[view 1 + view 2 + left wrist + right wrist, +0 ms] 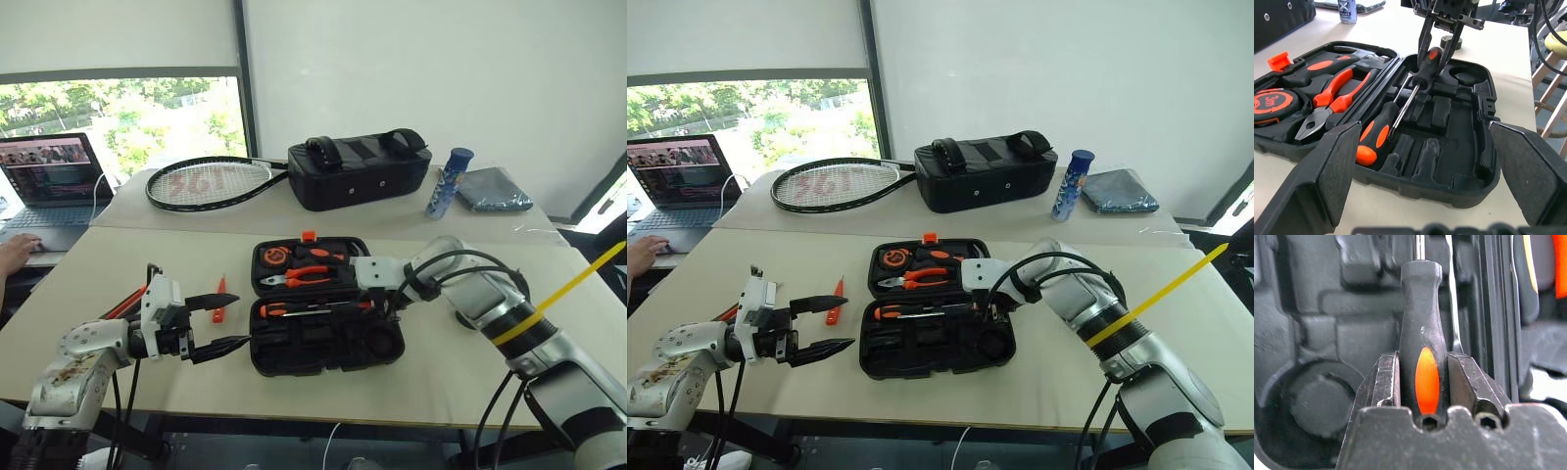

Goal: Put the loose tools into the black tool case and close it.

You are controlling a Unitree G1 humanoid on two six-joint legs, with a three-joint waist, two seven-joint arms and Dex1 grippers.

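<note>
The right gripper [1439, 43] is clamped on the handle of a screwdriver [1422, 340], holding it low over the front half of the open black tool case [328, 338], beside another screwdriver [1382, 133] already lying there. The step in hand is seating it; next it likely needs lowering into its slot and releasing. The left gripper [217, 324], jaws wide and empty, hovers at the case's nine o'clock, where a small orange tool [218, 299] still lies on the table [441, 377].

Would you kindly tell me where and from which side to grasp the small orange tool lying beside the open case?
I would grip the small orange tool across its slim middle, from above, fingers either side of its narrow width. It lies flat on the table, apart from the black tool case, so all its sides are free. The open left gripper is nearest.
</note>
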